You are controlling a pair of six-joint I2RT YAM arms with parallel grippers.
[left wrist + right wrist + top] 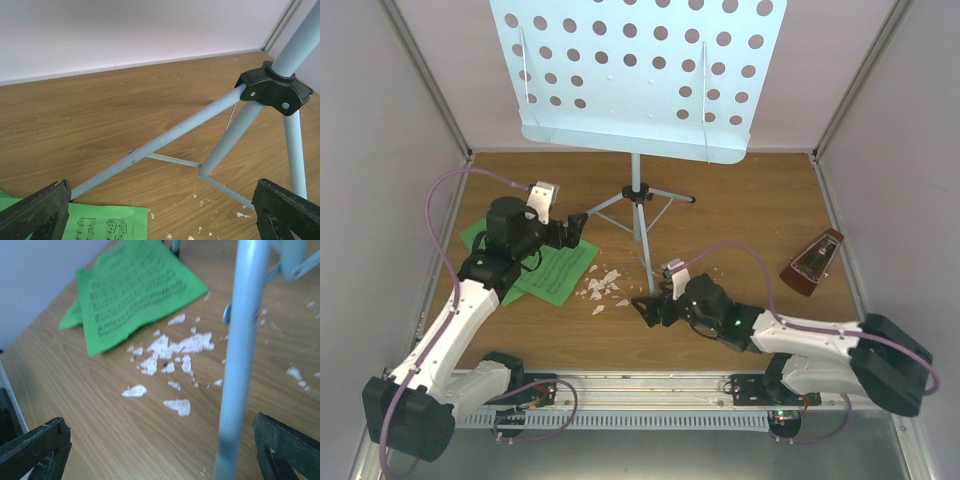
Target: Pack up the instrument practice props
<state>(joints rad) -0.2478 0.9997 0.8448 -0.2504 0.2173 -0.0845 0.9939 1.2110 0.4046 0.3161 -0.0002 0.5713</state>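
Left gripper (576, 229) and right gripper (647, 306): both released, empty. I judge the stand (638, 70) stiff, top-heavy, smooth-tubed; I would grip near the hub (272, 90).

**Tripod crowds the middle of the bench**

The music stand (636, 75) overhangs the back of the bench (740, 220). Its tripod legs (642, 235) splay across the centre, one leg standing directly ahead of the right fingers (285, 450). Green pages (552, 270) and white scraps (603, 290) cover the left. Bare wood lies between tripod and metronome (813, 264). Side walls (380, 150) hem both flanks.
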